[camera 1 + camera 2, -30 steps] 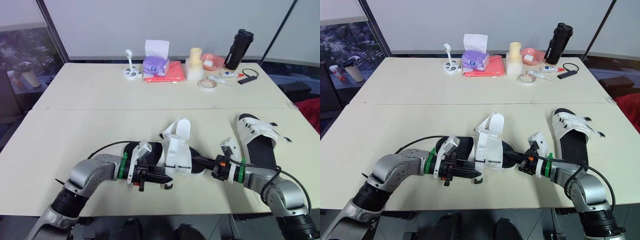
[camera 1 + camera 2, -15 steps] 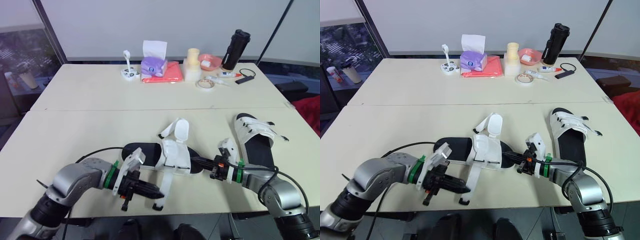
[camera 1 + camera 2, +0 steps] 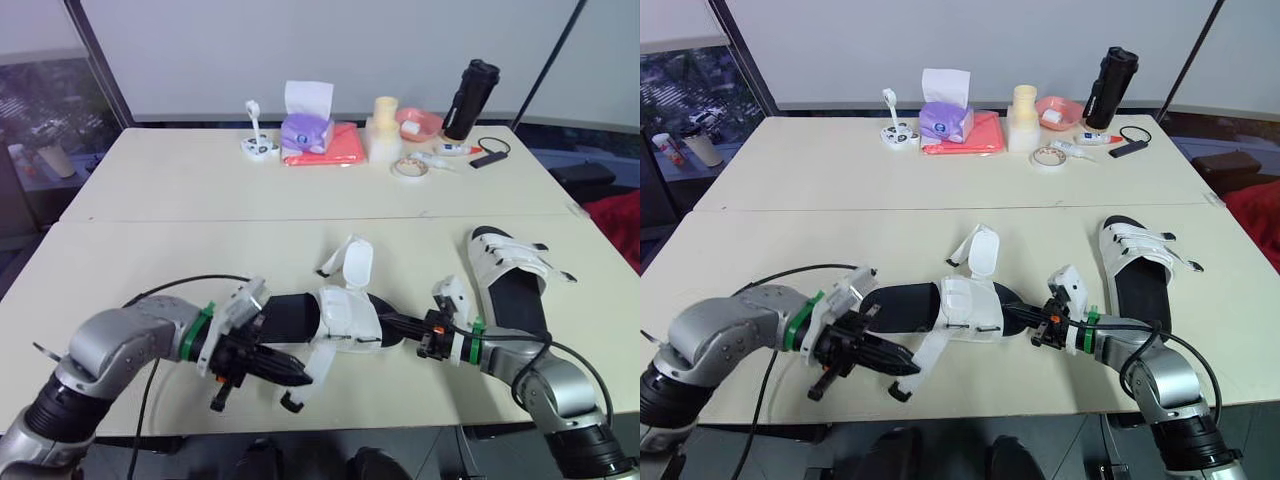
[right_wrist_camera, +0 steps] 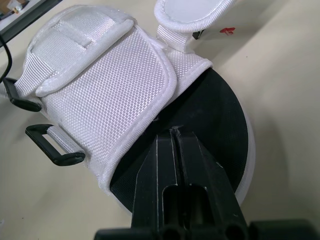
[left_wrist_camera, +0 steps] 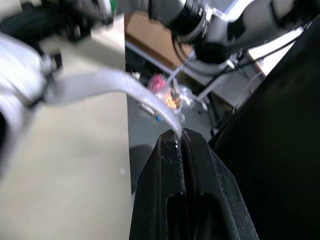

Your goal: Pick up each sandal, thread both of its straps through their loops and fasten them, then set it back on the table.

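At lower centre of the bench (image 3: 150, 260), the left pincer (image 5: 181, 145) is clamped on the sandal's (image 3: 345, 315) white strap (image 5: 115, 85). The right pincer (image 4: 175, 132) presses on the sandal's black sole (image 4: 220, 115).

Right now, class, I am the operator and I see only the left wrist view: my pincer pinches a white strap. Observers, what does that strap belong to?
Observer: To the sandal between both arms; the strap runs from its white upper to the left pincer.
Operator: Is anything steadying the shoe?
Observer: Yes, the right pincer presses down on its black sole.
Operator: Anything left undone on it?
Observer: Its other strap sticks up loose, unthreaded.
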Robot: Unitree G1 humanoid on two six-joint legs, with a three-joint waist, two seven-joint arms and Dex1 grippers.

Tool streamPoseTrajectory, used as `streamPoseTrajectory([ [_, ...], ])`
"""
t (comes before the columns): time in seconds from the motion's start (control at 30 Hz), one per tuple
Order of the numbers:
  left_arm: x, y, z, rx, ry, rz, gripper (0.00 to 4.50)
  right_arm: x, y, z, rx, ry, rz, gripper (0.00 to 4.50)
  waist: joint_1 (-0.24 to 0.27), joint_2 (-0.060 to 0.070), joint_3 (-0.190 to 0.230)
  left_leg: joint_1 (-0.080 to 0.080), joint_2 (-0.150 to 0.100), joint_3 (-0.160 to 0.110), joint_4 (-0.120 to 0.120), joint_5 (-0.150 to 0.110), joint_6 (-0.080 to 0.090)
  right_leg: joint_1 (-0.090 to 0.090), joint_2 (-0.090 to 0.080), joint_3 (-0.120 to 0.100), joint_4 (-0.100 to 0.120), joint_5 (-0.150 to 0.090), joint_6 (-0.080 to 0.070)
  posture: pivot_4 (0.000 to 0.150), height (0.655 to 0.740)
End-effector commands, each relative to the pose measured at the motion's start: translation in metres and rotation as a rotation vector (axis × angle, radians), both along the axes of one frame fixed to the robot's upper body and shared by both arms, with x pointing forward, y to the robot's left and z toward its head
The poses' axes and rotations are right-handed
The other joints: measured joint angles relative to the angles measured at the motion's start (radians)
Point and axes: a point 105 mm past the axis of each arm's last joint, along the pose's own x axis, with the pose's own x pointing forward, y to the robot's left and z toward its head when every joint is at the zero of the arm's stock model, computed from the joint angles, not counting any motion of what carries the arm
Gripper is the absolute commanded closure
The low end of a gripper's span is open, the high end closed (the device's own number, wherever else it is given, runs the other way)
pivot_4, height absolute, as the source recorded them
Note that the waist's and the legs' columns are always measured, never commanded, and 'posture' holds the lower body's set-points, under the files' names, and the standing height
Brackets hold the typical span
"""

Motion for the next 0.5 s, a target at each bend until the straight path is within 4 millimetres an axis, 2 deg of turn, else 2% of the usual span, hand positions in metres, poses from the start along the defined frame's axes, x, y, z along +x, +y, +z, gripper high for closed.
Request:
streamPoseTrajectory([
  [0.03,-0.001,0.002,0.031,-0.109,-0.039,-0.045,4.44,-0.006,-0.006,-0.025,-0.044,0.095,-0.027,4.5,0.0,0.0,0.0,0.0,0.0,0.0,0.0,0.0,0.0,0.0,0.0,0.0,0.0,0.0,0.0,0.15,0.74],
  [0.23,0.024,-0.002,0.046,-0.19,-0.044,0.038,4.44,-0.004,-0.004,-0.027,-0.039,0.098,-0.028,4.5,0.003,0.0,0.0,0.0,0.0,0.0,0.001,0.0,0.0,0.0,0.0,0.0,0.0,0.0,0.0,0.15,0.74],
  [0.4,0.048,-0.012,0.046,-0.245,0.008,0.109,4.44,-0.002,-0.002,-0.028,-0.035,0.098,-0.027,4.5,0.005,0.0,0.0,0.0,-0.001,0.0,0.002,0.0,0.0,0.0,0.0,0.0,0.001,0.0,0.0,0.15,0.74],
  [0.5,0.058,-0.019,0.039,-0.233,0.038,0.137,4.44,-0.002,-0.003,-0.028,-0.034,0.098,-0.03,4.5,0.004,0.0,0.0,0.0,-0.001,0.0,0.002,0.0,0.0,0.0,0.0,0.0,0.001,0.0,0.0,0.15,0.74],
])
